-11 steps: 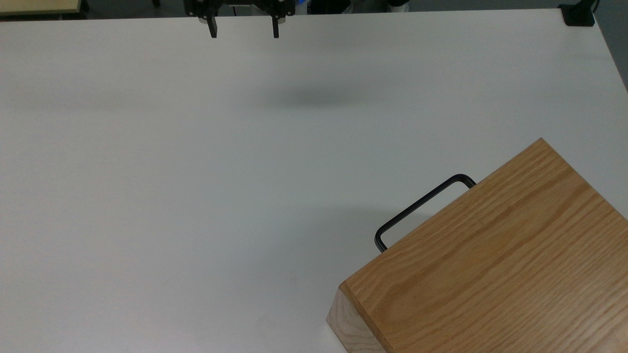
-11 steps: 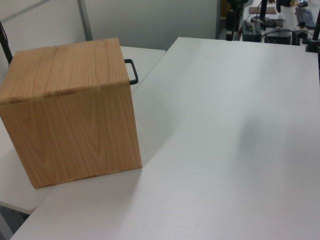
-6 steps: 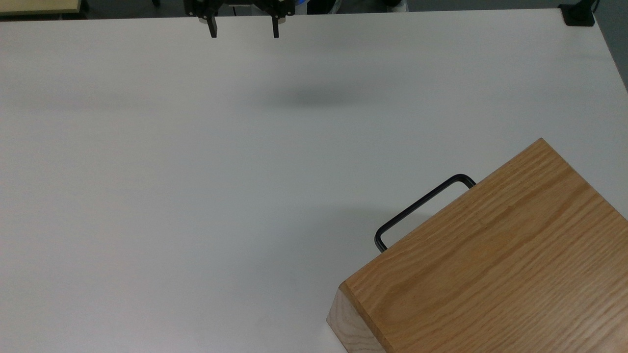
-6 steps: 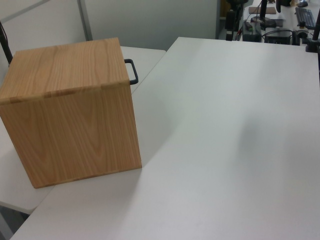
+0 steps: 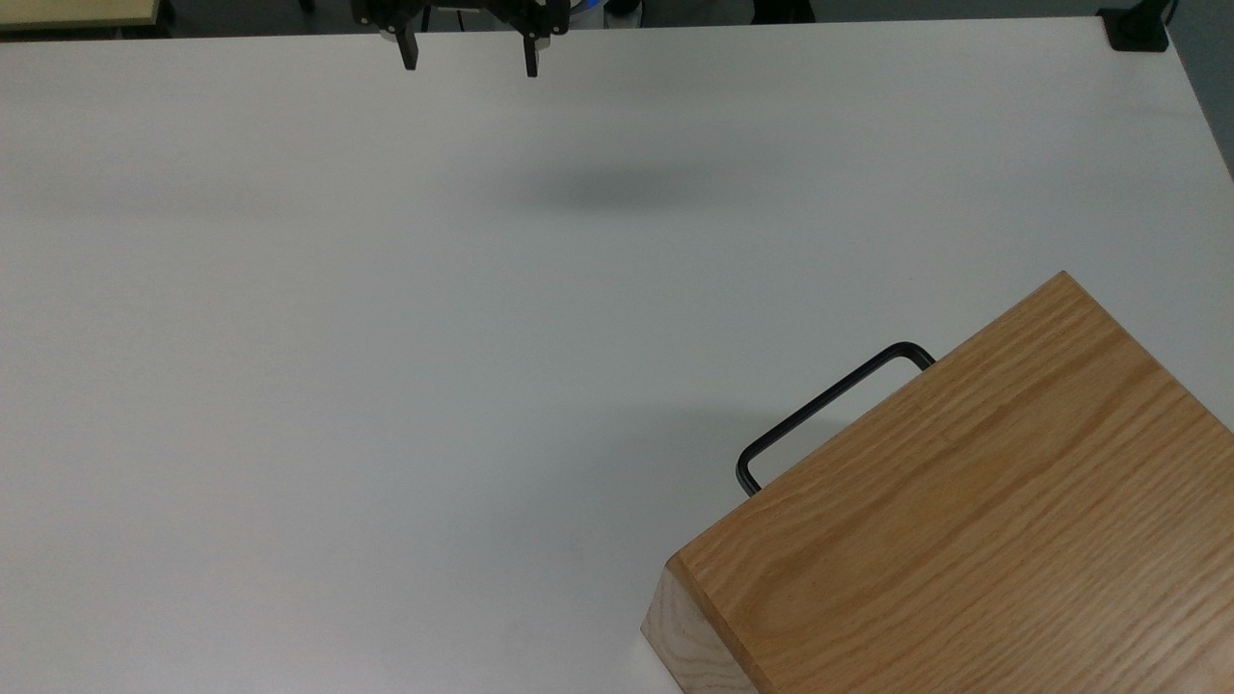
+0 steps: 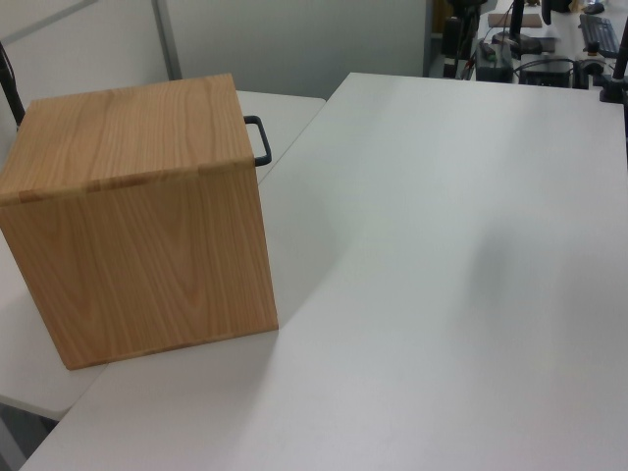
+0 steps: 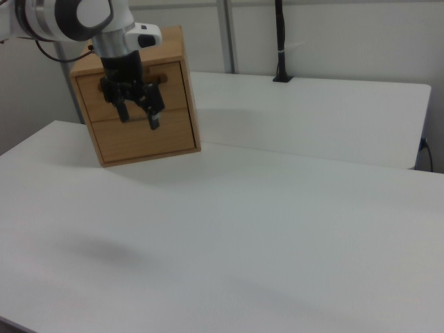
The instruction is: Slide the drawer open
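The drawer (image 7: 175, 80) is shut, its flat oak front flush in the upper half of the cabinet casing (image 5: 974, 520). It lies well apart from the jaws, toward the top view's lower right of them. Its front faces back toward the jaws' side of the counter (image 5: 386, 337), and its long axis runs diagonally in the top view, from lower left to upper right. The thin black U-shaped handle (image 5: 827, 405) follows that same line, standing off the front with rounded corners.

The right view shows the front face, split by a seam into two panels, with the jaws overlapping the upper one in the picture. The top view shows the casing's grained top and the handle. The left view shows the casing's plain side and top, the handle (image 6: 260, 140) jutting past the far edge.

The counter is smooth, matt white. The jaws hang above it, spread wide and holding nothing, their two dark fingers (image 5: 410, 53) pointing down from the white-and-grey arm (image 7: 83, 14).
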Controlling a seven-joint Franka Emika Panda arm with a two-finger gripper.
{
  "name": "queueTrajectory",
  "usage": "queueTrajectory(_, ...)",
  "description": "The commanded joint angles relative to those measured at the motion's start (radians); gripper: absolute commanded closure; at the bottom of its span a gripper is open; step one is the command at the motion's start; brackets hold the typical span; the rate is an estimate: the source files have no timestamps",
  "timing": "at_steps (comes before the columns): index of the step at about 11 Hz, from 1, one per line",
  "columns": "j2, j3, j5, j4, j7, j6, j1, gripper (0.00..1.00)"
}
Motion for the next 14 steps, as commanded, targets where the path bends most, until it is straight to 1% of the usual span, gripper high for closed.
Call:
queueTrajectory(1, -0.002, 0.030, 0.071, -0.020, 0.267, 0.148, 0.002, 0.00)
queueTrajectory(2, 0.022, 0.034, 0.107, -0.020, 0.333, 0.229, 0.010, 0.00)
queueTrajectory(3, 0.048, 0.060, 0.118, -0.014, 0.396, 0.318, 0.023, 0.00)
queueTrajectory(5, 0.109, 0.079, 0.144, -0.012, 0.607, 0.527, 0.042, 0.00)
queueTrajectory(6, 0.137, 0.094, 0.186, -0.011, 0.722, 0.627, 0.045, 0.04)
queueTrajectory(7, 0.166, 0.112, 0.226, -0.011, 0.795, 0.717, 0.045, 0.19)
queueTrajectory(8, 0.189, 0.120, 0.278, -0.011, 0.829, 0.779, 0.045, 0.26)
queueTrajectory(9, 0.214, 0.123, 0.350, -0.009, 0.834, 0.819, 0.047, 0.34)
queueTrajectory(10, 0.241, 0.138, 0.410, 0.012, 0.832, 0.860, 0.047, 0.42)
queueTrajectory(11, 0.270, 0.148, 0.429, 0.018, 0.834, 0.890, 0.048, 0.48)
queueTrajectory(12, 0.299, 0.174, 0.431, 0.030, 0.835, 0.946, 0.048, 0.50)
queueTrajectory(13, 0.330, 0.203, 0.431, 0.040, 0.835, 1.000, 0.048, 0.50)
queueTrajectory(14, 0.358, 0.215, 0.431, 0.050, 0.835, 1.034, 0.059, 0.50)
